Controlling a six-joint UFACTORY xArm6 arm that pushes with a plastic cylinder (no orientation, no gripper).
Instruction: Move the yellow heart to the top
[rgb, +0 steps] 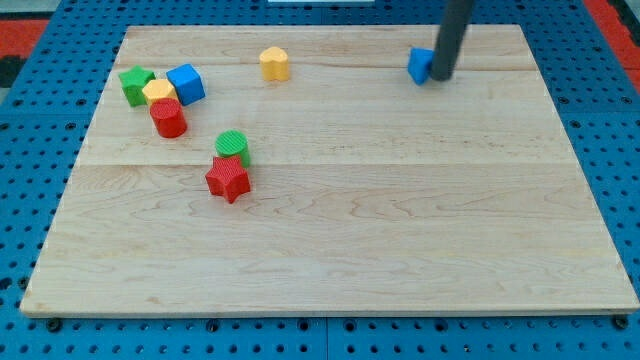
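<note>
A yellow block (157, 92), which is a hexagon, sits in a cluster at the view's upper left. It is wedged between a green star-like block (134, 84) and a blue cube (186, 84), with a red cylinder (168, 118) touching its lower edge. A second yellow block (274, 63), which is the heart, stands alone near the top centre. My tip (438, 78) is at the upper right, far from both yellow blocks. It touches the right side of a small blue block (420, 65) that the rod partly hides.
A green cylinder (232, 146) and a red star (228, 179) sit touching, left of the board's centre. The wooden board (400, 220) lies on a blue pegboard surface, with its top edge just above the upper blocks.
</note>
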